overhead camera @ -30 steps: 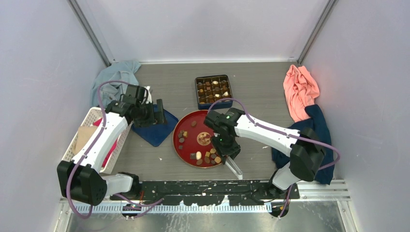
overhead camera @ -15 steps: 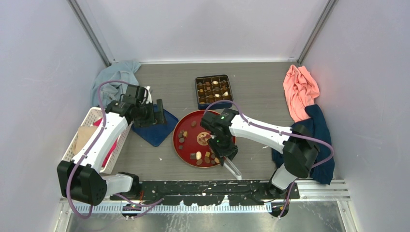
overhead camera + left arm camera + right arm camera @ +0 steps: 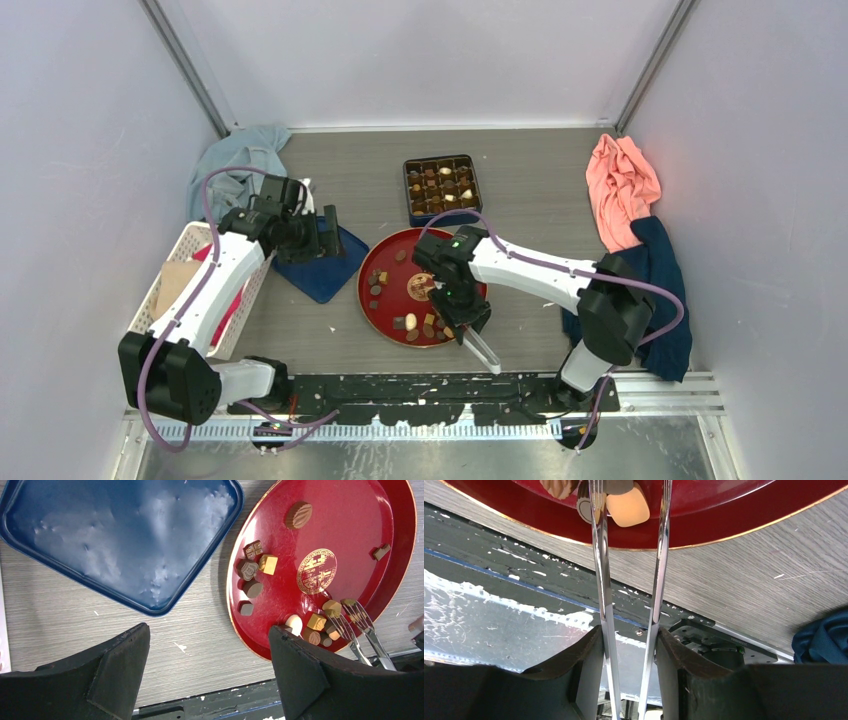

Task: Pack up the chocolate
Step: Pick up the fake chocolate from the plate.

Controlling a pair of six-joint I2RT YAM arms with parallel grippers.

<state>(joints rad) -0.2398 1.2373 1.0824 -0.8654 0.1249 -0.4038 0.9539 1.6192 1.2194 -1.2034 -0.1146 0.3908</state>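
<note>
My right gripper (image 3: 629,632), clenched on the tongs (image 3: 600,580), has a cream chocolate (image 3: 626,511) between their tips, I think, at the red plate (image 3: 734,515) near edge.

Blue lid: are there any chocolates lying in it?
No, the blue lid has nothing in it; the chocolates lie on the red plate beside it and in the box.

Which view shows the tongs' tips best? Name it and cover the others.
Left wrist: the tongs show their forked tips among the chocolate. Right wrist shows both blades, tips cropped at the top. Top external shows only the handle end poking from under the right arm.
</note>
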